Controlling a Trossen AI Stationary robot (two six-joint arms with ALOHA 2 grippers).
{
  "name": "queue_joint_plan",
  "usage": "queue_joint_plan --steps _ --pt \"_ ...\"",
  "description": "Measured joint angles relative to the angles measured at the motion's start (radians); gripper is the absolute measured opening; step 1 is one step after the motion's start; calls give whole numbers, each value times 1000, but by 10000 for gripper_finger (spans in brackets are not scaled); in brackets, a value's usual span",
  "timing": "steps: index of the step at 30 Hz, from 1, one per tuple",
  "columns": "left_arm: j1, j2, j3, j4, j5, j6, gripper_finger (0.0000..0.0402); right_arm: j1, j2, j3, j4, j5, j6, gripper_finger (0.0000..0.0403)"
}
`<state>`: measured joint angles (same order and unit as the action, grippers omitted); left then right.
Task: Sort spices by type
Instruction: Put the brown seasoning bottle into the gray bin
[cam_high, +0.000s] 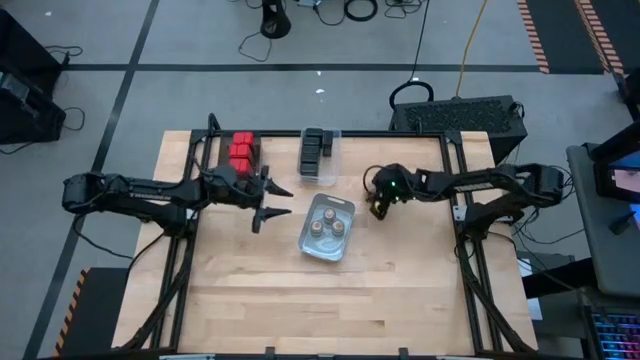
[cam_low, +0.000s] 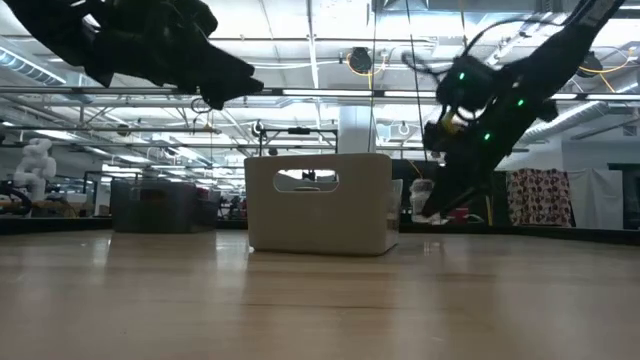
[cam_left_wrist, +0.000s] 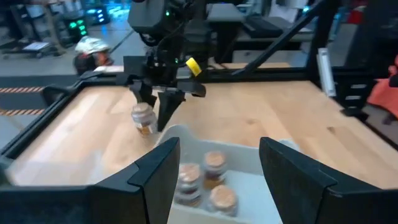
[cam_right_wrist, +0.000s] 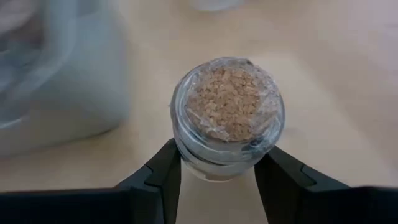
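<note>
A small round jar (cam_right_wrist: 227, 118) with a brownish cork-like top sits clamped between the two dark fingers of the right gripper (cam_right_wrist: 217, 171), which presses on its glass sides; in the left wrist view the same jar (cam_left_wrist: 143, 119) hangs under that gripper above the wood, just beside the rim of the pale bin. From above, the right gripper (cam_high: 380, 205) is right of that bin (cam_high: 307, 232), which lies near the middle of the desk (cam_high: 400, 300) and holds three more brown-topped jars (cam_high: 328, 230). Farther back, a clear bin (cam_high: 310, 178) holds the black boxy spices (cam_high: 315, 148), and left of it the red boxy spices (cam_high: 241, 151) stand grouped at the desk's far edge. The left gripper (cam_high: 275, 200) hovers left of the pale bin, its fingers spread apart and holding nothing; its own camera looks past those fingers (cam_left_wrist: 155, 177) down onto the jars in the bin. From table height the pale bin (cam_low: 318, 205) stands mid-desk with the right gripper (cam_low: 445, 205) at its right side.
</note>
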<state>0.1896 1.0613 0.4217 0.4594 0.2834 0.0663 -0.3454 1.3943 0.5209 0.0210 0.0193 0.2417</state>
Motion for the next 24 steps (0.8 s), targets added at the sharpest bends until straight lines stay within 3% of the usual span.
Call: queue_joint_plan --steps 5,12,24 --pt "-71 82 38 56 -4 -6 226 127 -67 2 -59 -27 0 144" --pt "-166 298 207 60 -164 -6 226 248 -125 19 -129 -17 31 145" --pt "-192 701 494 106 -210 -69 226 402 -136 43 -99 25 -1 147"
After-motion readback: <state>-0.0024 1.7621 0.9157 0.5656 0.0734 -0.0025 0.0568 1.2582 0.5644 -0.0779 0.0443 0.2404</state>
